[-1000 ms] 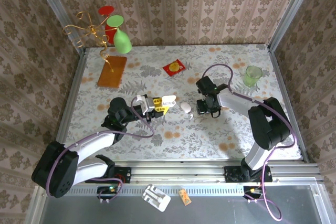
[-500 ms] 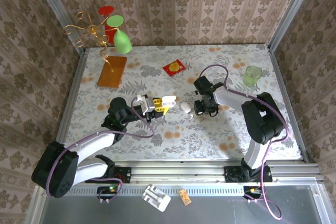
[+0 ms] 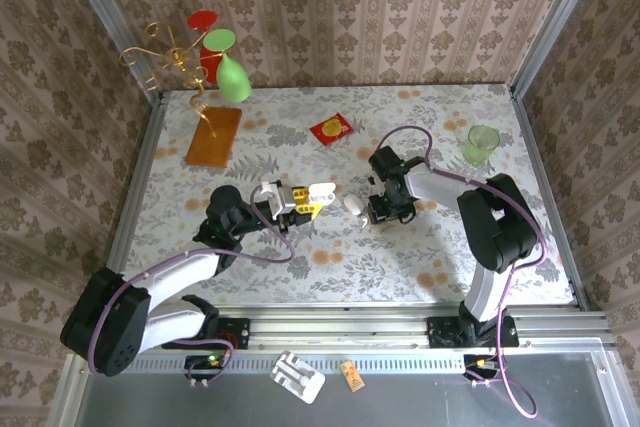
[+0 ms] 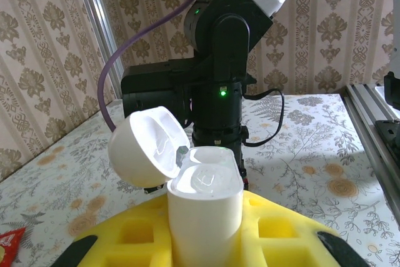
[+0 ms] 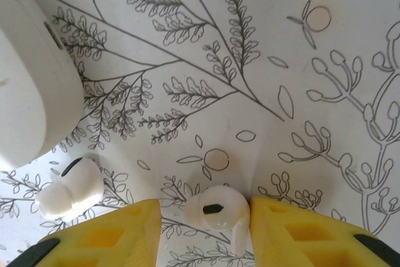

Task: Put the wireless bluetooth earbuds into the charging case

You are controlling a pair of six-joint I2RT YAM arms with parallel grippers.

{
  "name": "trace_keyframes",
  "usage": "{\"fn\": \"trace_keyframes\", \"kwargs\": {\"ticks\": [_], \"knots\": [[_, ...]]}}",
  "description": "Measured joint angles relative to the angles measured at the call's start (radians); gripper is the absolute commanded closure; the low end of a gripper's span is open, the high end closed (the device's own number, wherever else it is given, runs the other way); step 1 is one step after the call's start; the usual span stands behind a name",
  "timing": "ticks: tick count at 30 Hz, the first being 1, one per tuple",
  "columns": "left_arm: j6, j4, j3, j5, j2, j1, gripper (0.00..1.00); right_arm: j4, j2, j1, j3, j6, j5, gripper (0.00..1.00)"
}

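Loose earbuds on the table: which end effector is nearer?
Right. The right end effector straddles one earbud, the second earbud just beside it; the left end effector sits apart, gripping the open charging case.

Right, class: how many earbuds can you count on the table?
2. One earbud lies between the fingers of the right gripper; the other earbud lies beside it, near the white oval case. Others may be hidden.

Beige damask wallpaper on 3 walls surrounds a floral-print table.

Robot test cell dressed as a home, wallpapered walls, aluminium posts, floral tabletop
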Motion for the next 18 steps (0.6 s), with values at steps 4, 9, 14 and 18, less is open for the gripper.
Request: {"fn": "trace_keyframes", "kwargs": {"ticks": [4, 9, 14, 18], "knots": [[0.000, 0.001, 0.000, 0.000, 0.016, 0.000, 1.00, -0.007, -0.031, 0.000, -0.027, 0.004, -0.025, 0.59], [0.000, 0.008, 0.000, 0.000, 0.032, -0.009, 1.00, -0.021, -0.039, -0.002, -0.023, 0.000, -0.014, 0.55], [0.000, 0.008, 0.000, -0.003, 0.030, -0.012, 1.00, -0.051, -0.029, -0.005, 0.023, -0.013, 0.008, 0.57], [0.001, -0.002, 0.000, -0.008, 0.006, -0.013, 1.00, -0.055, -0.003, -0.006, 0.057, -0.037, 0.011, 0.59]]}}
